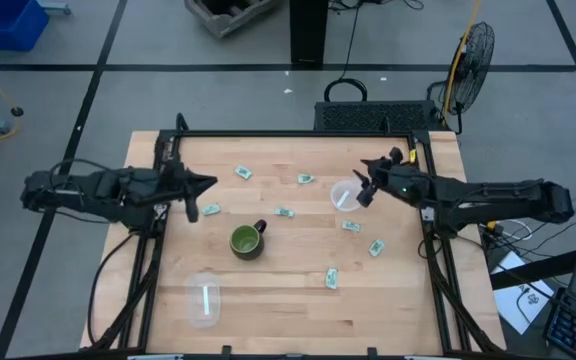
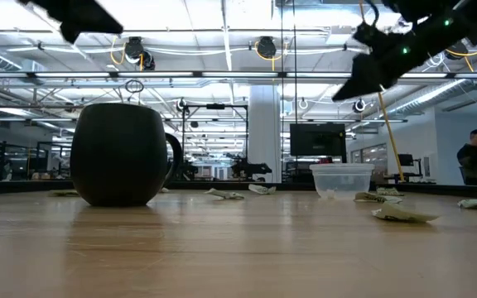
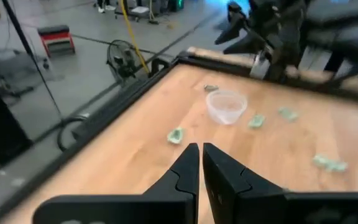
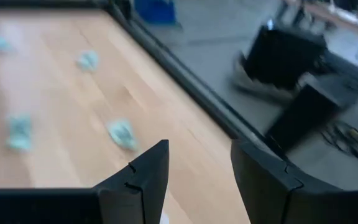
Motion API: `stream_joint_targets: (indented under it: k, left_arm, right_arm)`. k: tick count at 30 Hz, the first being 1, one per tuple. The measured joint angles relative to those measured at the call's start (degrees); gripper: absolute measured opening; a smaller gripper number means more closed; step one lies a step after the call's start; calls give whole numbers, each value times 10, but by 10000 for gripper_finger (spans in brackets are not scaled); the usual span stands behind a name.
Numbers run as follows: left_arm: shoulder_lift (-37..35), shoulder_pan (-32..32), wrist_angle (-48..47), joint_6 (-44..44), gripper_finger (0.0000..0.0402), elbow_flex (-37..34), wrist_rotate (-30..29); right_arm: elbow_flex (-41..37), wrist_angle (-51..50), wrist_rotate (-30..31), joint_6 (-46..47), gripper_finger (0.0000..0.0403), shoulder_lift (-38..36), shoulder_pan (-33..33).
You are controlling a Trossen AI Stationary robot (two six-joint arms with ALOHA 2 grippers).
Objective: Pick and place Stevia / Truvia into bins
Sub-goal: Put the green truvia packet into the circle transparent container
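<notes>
A dark green mug (image 1: 247, 241) with a handle stood upright near the middle of a light wooden table (image 1: 298, 300). Beyond the table's far edge, a black fan (image 1: 475, 52) stood on the grey floor. A person (image 2: 476, 157) stood in the background.

So there's about eight tiny pale green and white paper sachets (image 1: 242, 172) scattered flat over the wooden desk (image 1: 288, 300) — one up near the back left, one further right along the back (image 1: 306, 179), one on the left side (image 1: 211, 209), one near the middle (image 1: 285, 212), two on the right (image 1: 351, 226) and one toward the front (image 1: 332, 278). None are in a bin. One small round clear plastic tub (image 1: 345, 194) stands upright at the back right, sachets near it. The other clear tub (image 1: 205, 298) sits at the front left — well apart from the sachets.
</notes>
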Motion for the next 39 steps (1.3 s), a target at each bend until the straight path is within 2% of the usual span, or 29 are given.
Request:
stream_joint_targets:
  k: [4,7,10,15,19,23,29,32,35,39]
  left_arm:
    - [60,0,1,12,26,51,-1]
    - [87,0,-14,46,26,55,-2]
    - [106,0,-35,73,26,48,-8]
    - [131,0,-28,40,26,37,-23]
    - [137,0,-22,36,26,37,-47]
    - [128,0,-24,35,26,37,-107]
    - [111,0,-24,41,26,37,-130]
    - [108,0,-23,49,26,37,-131]
    - [108,0,-24,50,26,37,-131]
    - [108,0,-23,48,26,37,-131]
  right_arm:
    - [1,-98,25,30,167,-4,-31]
    - [-11,-181,24,76,167,-3,-50]
    - [-38,-209,19,125,167,-3,-58]
    - [-90,-206,-66,124,167,-3,-60]
    - [-121,-180,-100,97,167,-3,-60]
    - [-118,-167,-92,97,167,-3,-60]
    - [-119,-171,-6,101,167,-3,-61]
    - [-119,-152,-7,88,167,-3,-70]
    - [-119,-87,-13,112,167,-3,-84]
    - [-119,27,-64,107,167,-2,-91]
